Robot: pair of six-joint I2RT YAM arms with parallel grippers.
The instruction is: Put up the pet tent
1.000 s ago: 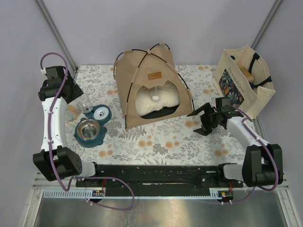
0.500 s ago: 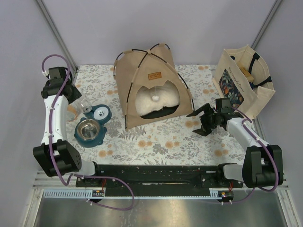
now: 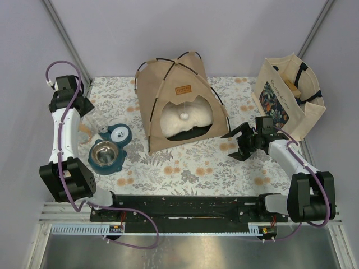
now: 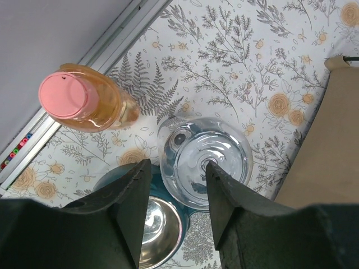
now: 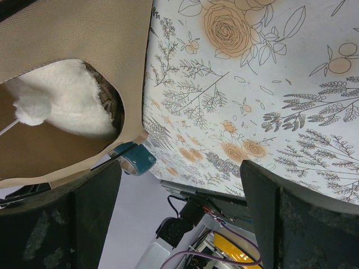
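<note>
Tan pet tent [image 3: 178,101] upright; right gripper [image 3: 233,145] wide, empty, off front corner; left gripper [image 4: 176,169] parted, empty, by table [image 3: 190,168] edge

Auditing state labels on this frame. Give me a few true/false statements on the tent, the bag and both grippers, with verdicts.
1. The tan canvas pet tent stands erect with a white fluffy cushion inside. True.
2. The right gripper is shut on a tent pole. False: it is open, empty and apart from the tent.
3. The beige floral-print tote bag lies flat in front of the tent. False: it stands upright by the table's right edge.
4. A pink-capped amber bottle stands beside a clear round container. True.
5. The left gripper holds the steel bowl. False: it is open above the clear container, holding nothing.
</note>
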